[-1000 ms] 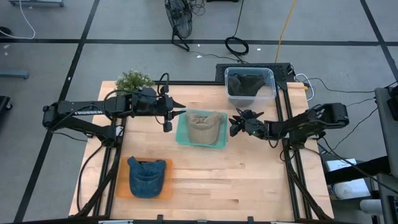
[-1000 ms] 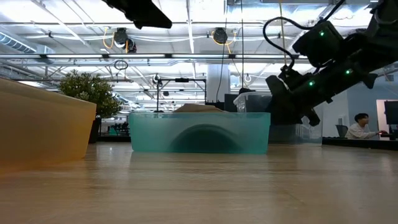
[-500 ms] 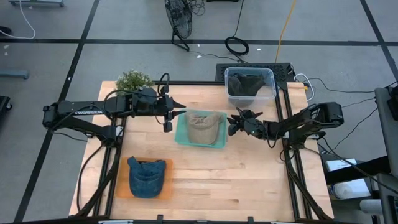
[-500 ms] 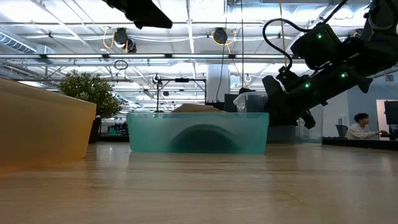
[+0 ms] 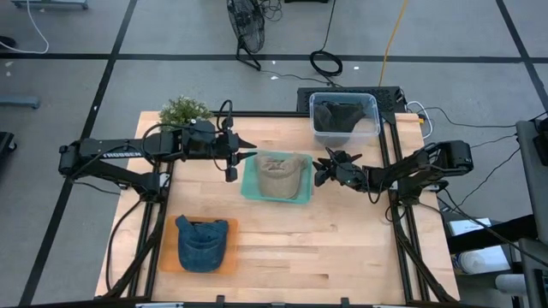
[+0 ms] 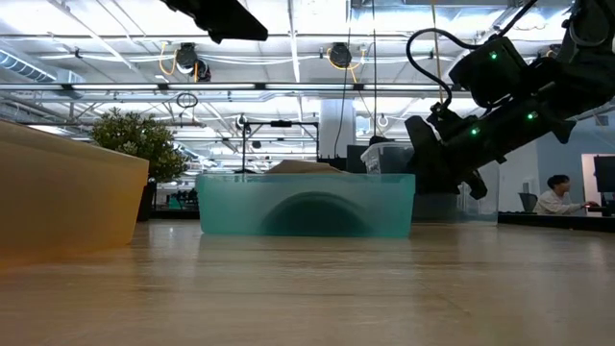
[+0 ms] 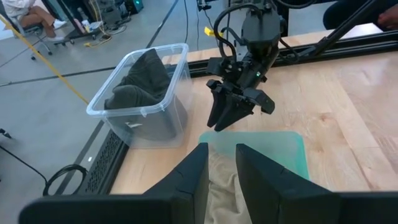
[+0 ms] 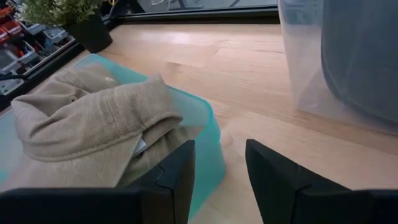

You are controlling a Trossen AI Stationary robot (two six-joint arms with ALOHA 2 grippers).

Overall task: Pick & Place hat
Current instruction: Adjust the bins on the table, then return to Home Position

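While its fingers stand slightly apart with nothing between them, the right end effector (image 5: 323, 169) hangs just beside the green tray (image 5: 250, 183), where the tan hat (image 5: 283, 175) lies. Across that tray, the left end effector (image 5: 241, 159) hovers at the opposite edge, fingers parted and likewise empty.

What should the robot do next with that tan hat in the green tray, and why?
Probably the right gripper should ease forward over the teal tray rim and down onto the tan hat. Its fingers are open, empty, and just outside the tray's edge, facing the hat. The left gripper is open too, hovering at the tray's opposite side.
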